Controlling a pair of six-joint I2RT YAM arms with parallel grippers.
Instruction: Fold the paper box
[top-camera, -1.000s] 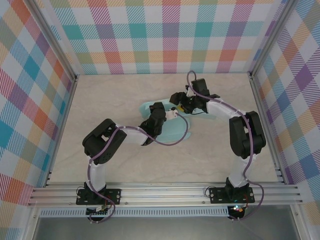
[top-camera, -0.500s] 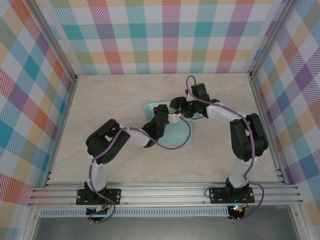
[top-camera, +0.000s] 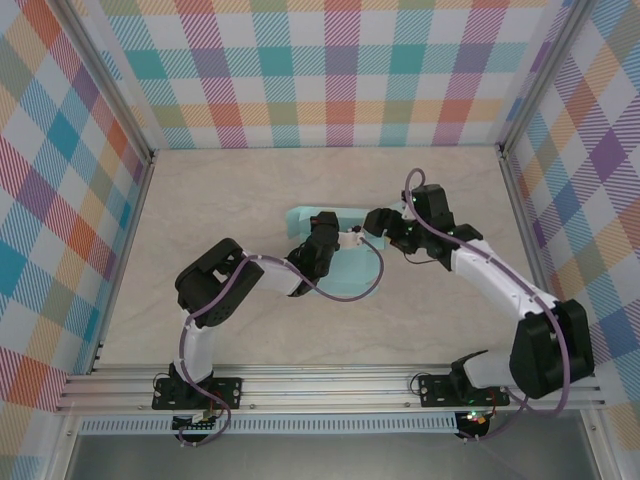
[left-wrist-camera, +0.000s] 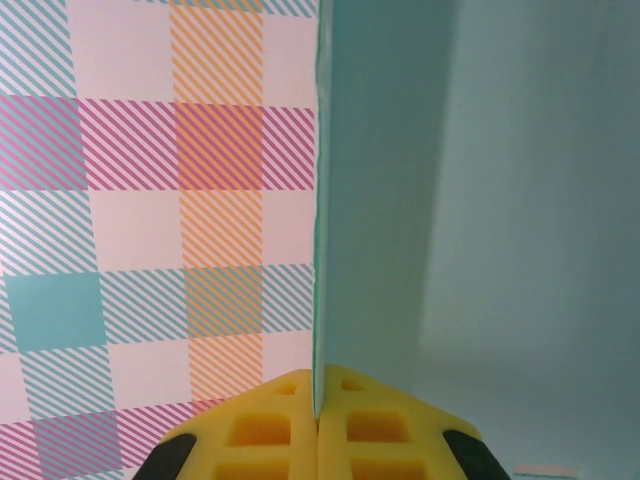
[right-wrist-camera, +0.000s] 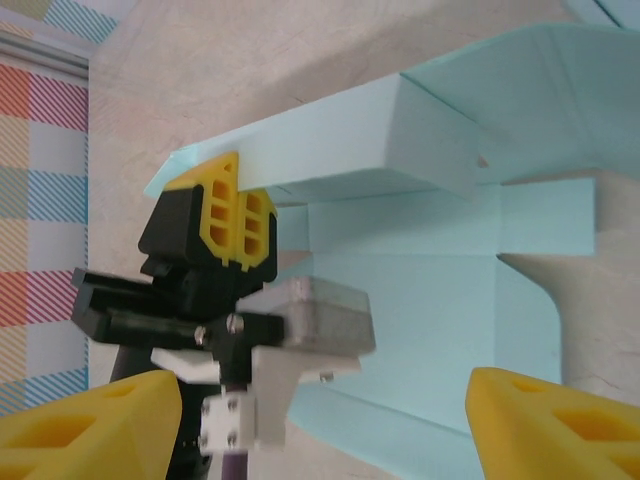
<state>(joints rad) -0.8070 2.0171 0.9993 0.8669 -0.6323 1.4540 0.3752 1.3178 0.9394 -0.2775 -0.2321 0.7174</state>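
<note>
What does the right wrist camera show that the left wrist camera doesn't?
Right wrist: the left gripper seen from outside, the paper box spread on the table, and the right gripper open, holding nothing. Left wrist: a close, edge-on look at a panel clamped between the yellow pads. Both: the teal box, the left gripper shut on it, and the plaid wall.

black-and-white arms (top-camera: 215, 282) trail purple cables (top-camera: 182, 345), with yellow waffled pads (left-wrist-camera: 270, 432).
</note>
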